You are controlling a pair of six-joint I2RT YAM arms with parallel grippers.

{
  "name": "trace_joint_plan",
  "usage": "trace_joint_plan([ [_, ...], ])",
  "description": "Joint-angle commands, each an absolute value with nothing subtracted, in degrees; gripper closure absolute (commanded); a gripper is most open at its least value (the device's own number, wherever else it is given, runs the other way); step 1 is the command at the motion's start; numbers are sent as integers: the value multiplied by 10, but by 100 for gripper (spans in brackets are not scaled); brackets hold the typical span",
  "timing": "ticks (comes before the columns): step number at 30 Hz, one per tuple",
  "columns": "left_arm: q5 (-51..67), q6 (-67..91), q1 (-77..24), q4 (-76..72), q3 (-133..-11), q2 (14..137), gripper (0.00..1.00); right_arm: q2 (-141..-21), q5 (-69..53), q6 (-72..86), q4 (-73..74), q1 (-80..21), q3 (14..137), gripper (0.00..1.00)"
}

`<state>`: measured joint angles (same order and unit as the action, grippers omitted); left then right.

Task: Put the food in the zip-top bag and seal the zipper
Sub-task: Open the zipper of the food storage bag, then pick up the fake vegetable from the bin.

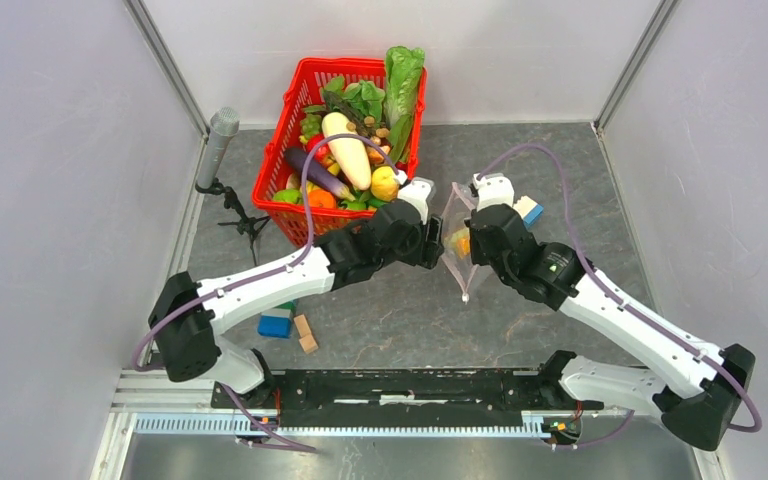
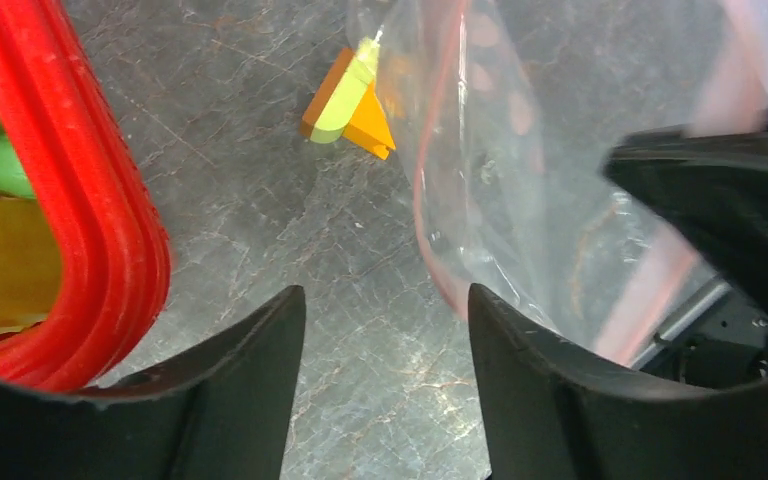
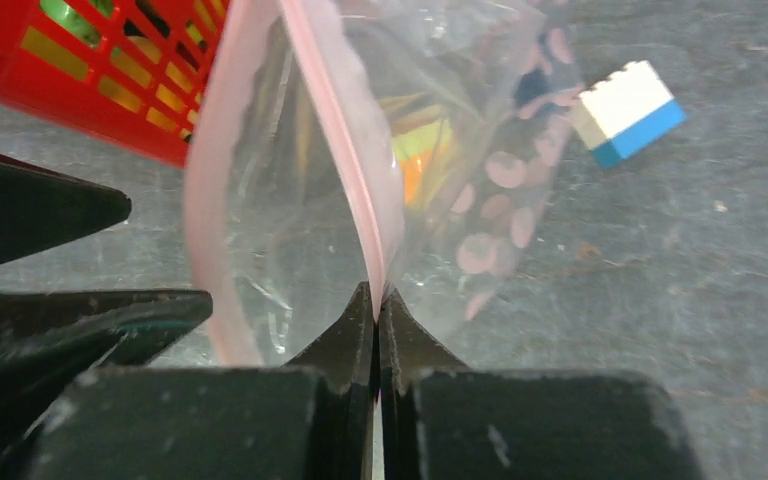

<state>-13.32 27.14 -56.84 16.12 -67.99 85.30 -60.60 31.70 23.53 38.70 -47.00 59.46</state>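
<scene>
the red basket (image 1: 282,150) at the far left of the table holds the food (image 1: 348,150): toy pieces, probably light and rigid, easy to pinch across the middle. just right of it hangs the bag (image 3: 290,230), thin, limp and slippery, likely to fold shut unless held at its mouth. the right gripper (image 3: 375,300) is pressed together on the pink zipper (image 3: 345,150) edge, the stiffest place to hold. the left gripper (image 2: 385,300) stands spread, gripping nothing, just beside the bag.
</scene>
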Motion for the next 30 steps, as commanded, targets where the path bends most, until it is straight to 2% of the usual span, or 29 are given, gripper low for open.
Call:
trace_joint_plan([
  [1, -120, 242, -563, 137, -711, 812, 29, -595, 220, 216, 272, -439, 551, 100],
  [8, -116, 204, -546, 155, -747, 779, 11, -610, 176, 214, 227, -407, 545, 100],
  [13, -94, 162, -501, 163, -806, 794, 9, -609, 153, 212, 206, -397, 540, 100],
  [18, -3, 112, -421, 152, -906, 848, 0, -603, 148, 211, 197, -394, 525, 100],
  [20, 33, 70, -403, 162, -965, 890, 0, -600, 138, 213, 191, -393, 516, 100],
  [30, -12, 13, -339, 200, -1237, 1127, 3, -588, 116, 224, 178, -393, 490, 100],
])
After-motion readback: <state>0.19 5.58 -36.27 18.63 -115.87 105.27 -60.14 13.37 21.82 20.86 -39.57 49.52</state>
